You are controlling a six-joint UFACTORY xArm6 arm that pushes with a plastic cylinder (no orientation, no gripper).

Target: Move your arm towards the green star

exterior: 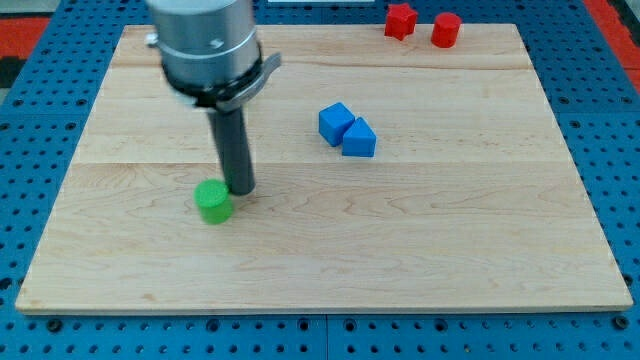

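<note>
One green block point(212, 201) lies on the wooden board point(420, 250), left of the middle; its shape looks rounded and I cannot make out star points. My dark rod comes down from the silver arm body point(207, 45) at the view's top left. My tip point(241, 190) rests on the board right beside the green block, at its upper right edge, touching it or nearly so. No other green block shows.
Two blue blocks sit together near the middle: a cube point(335, 122) and a wedge-like one point(360, 139). Two red blocks point(400, 20) point(446, 29) stand at the board's top edge, right of centre. A blue pegboard point(610, 120) surrounds the board.
</note>
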